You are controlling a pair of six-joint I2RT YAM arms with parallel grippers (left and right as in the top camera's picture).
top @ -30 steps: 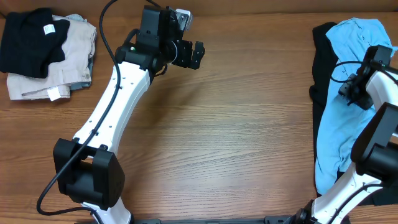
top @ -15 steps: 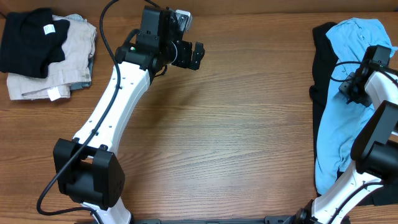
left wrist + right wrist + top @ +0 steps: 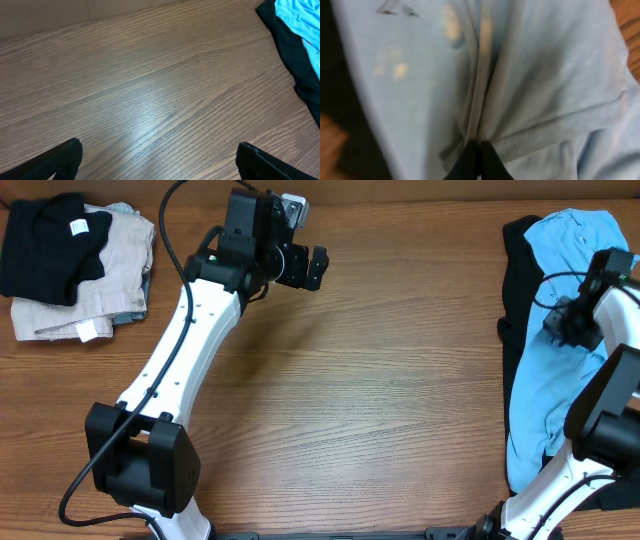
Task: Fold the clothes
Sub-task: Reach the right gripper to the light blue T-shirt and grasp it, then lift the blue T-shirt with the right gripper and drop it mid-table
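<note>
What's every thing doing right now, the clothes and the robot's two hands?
light blue cotton T-shirt: unfolded, rumpled, lying on the black garment.
long black garment: unfolded, mostly covered by the T-shirt.
folded black garment: folded, on top of the beige pile.
folded beige clothes: folded, stacked.
left gripper: open, empty, over the brown wooden table.
right gripper: shut, pinching a fold of the T-shirt.

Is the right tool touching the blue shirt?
Touching. The right wrist view shows the right tool shut on a bunched fold of the blue shirt.
</note>
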